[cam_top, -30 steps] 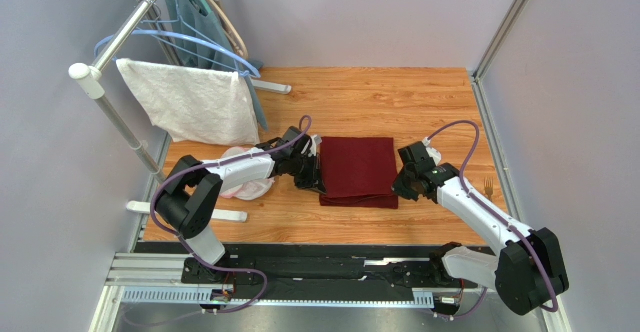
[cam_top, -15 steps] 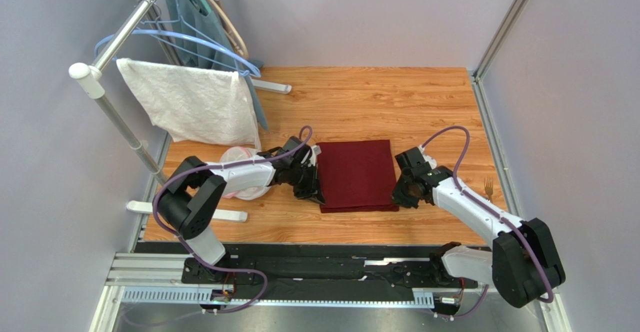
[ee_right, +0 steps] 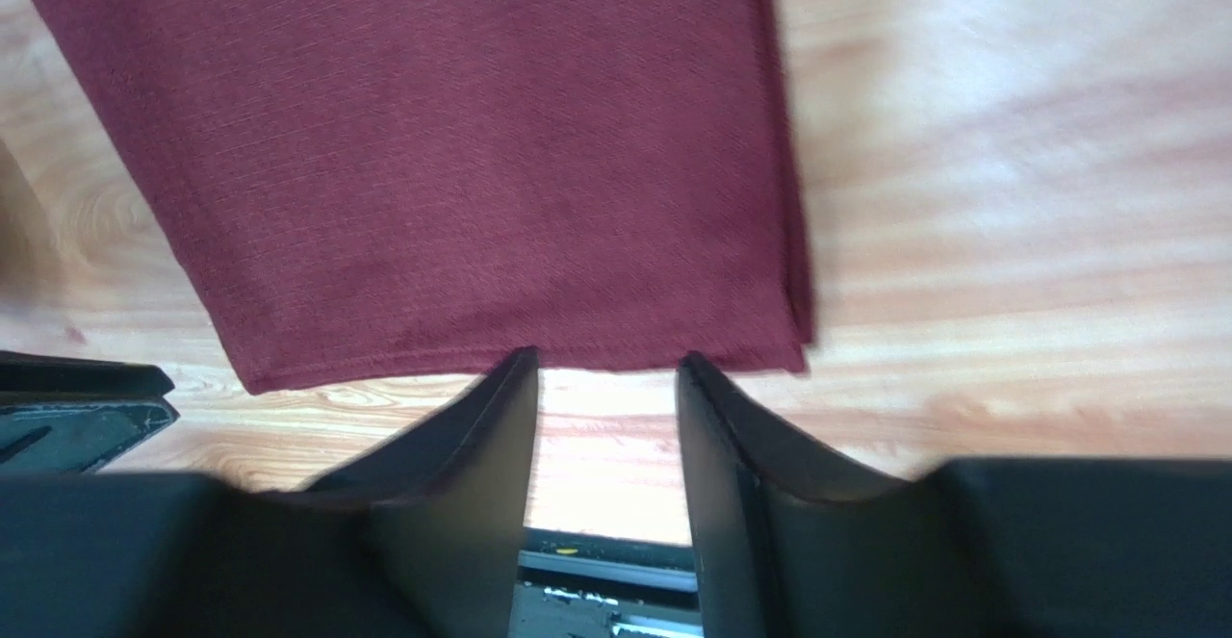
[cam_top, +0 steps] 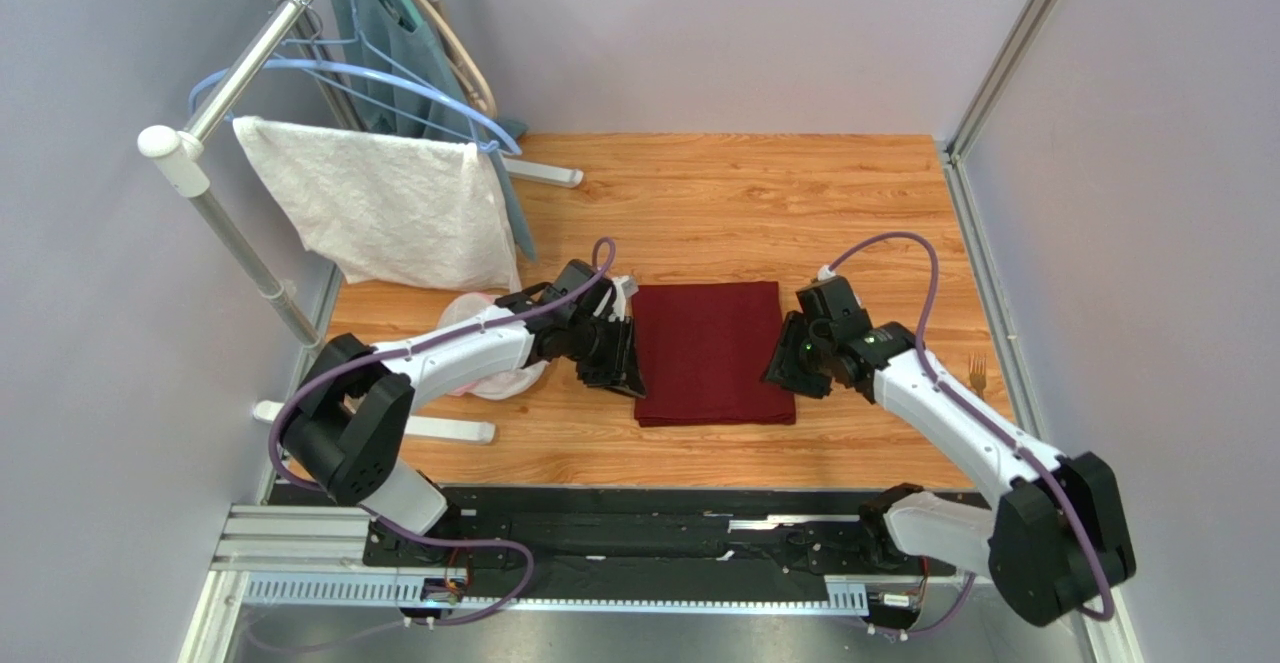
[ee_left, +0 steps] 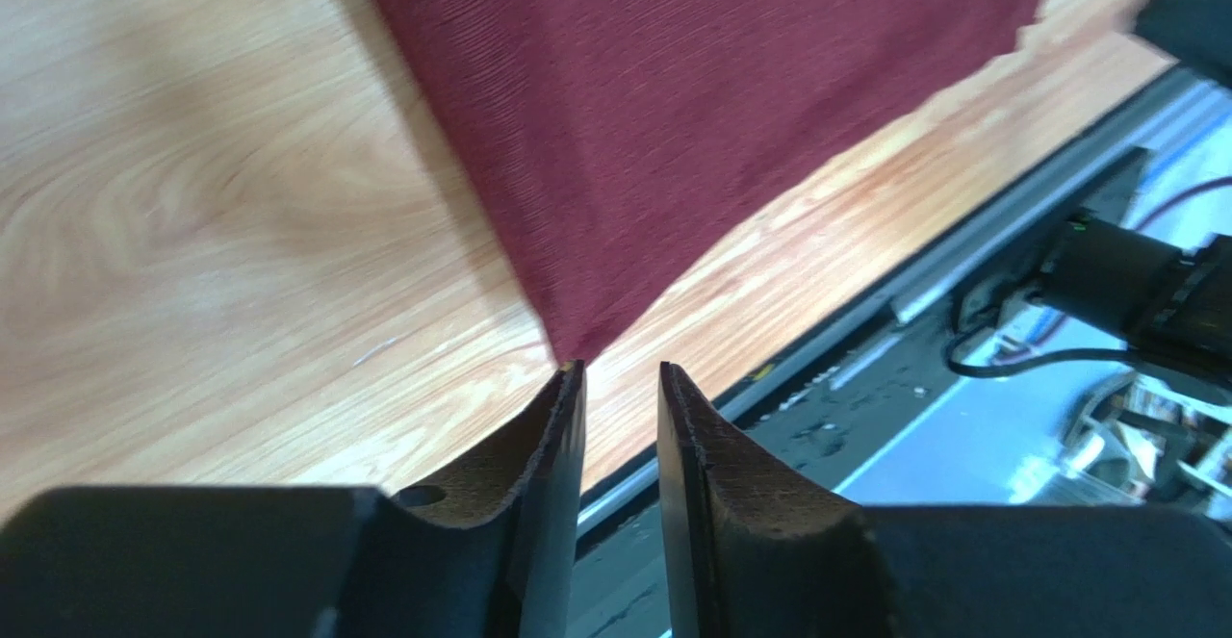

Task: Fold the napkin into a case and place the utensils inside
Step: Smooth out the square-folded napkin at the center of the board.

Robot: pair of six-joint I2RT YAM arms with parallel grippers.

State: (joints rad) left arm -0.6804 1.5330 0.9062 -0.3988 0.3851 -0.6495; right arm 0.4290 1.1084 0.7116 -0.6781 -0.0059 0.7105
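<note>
Napkin (cam_top: 709,348) lies flat as a dark maroon rectangle at the middle of the wooden table (cam_top: 721,198), two of its sides running away from the arm bases. The left arm reaches in from the lower left with its elbow bent and its forearm low over the wood. The left gripper (ee_left: 619,374) sits just off the cloth's near left corner with its jaws slightly parted and nothing between them. The right arm stretches up and leftward from its base. The right gripper (ee_right: 608,364) points at the napkin's hemmed edge from just beside it, with its fingers (ee_right: 485,436) spread apart and empty. Neither gripper holds the cloth. A fork (cam_top: 977,375) lies well apart, by the table's right edge.
</note>
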